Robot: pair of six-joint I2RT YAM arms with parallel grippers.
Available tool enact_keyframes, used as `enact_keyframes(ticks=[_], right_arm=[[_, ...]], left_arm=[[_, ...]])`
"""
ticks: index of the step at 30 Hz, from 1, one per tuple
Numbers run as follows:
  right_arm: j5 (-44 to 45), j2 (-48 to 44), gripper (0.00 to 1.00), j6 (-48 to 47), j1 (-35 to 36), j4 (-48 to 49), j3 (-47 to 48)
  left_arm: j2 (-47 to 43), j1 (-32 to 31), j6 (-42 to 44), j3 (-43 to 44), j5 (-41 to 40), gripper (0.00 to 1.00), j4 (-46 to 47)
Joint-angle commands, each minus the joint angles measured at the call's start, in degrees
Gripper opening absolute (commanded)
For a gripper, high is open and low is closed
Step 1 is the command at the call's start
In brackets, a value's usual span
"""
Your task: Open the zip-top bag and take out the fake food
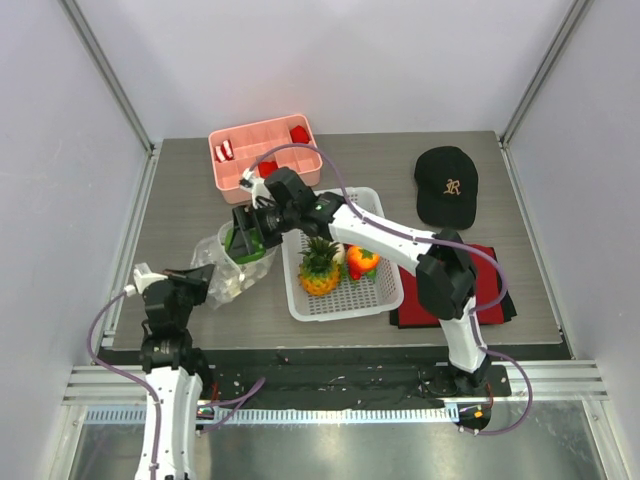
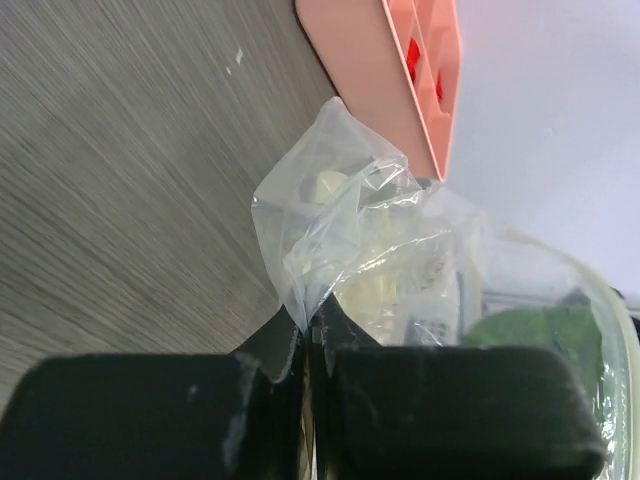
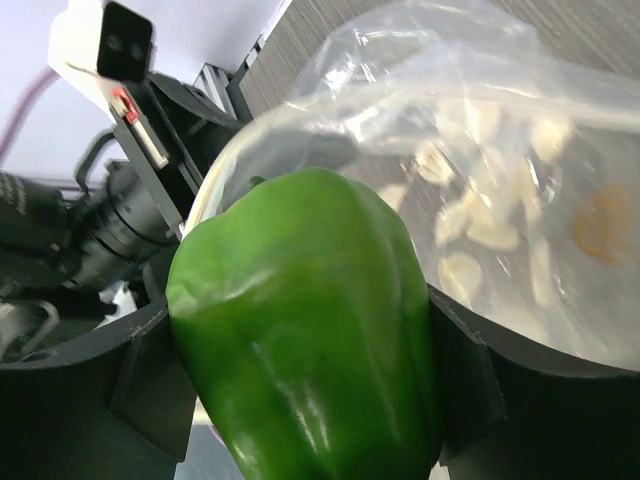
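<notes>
Bag (image 2: 340, 230) (one) clenched by left pincer (image 2: 305, 365); right pincer (image 3: 305, 375) grasps one green pepper (image 3: 300, 290).

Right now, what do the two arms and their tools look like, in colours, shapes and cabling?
The left arm and right arm both have white tubular links joined by chunky black joints. A lilac cable loops alongside each. The left tool has blocky matte black fingers; the right tool is black too, with wide angular fingers. No markings are legible.

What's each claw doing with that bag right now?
Left claw shut, pinching zip-top bag corner. Right claw clamped on green pepper at bag mouth. Nothing seen blocking.
</notes>
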Motion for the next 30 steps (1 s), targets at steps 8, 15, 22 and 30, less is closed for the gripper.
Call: enact_keyframes(ticks=[8,15,22,30], right_arm=[[7.0,-8.8,0.65,-9.8,-1.5,-8.4,0.0],[31.1,-13.4,0.67,-18.5,-4.7,-15.3,-5.1],[39.6,-15.1,0.79,-21.0,-10.3,-11.8,-13.4],[44.7,-14.8,1.0,-19.9,-11.5,-8.5,-15.4]], left_arm=[[4.1,0.1,10.4,5.5,-11.7,0.0,-6.7],[18.2,0.1,12.2,7.0,-9.6,0.0,1.6],[29.5,0.2,21.9,19.3,-11.9,0.26,-5.1],[26.6,-0.1,30.9,33.1,-16.7,1.0,-20.1]])
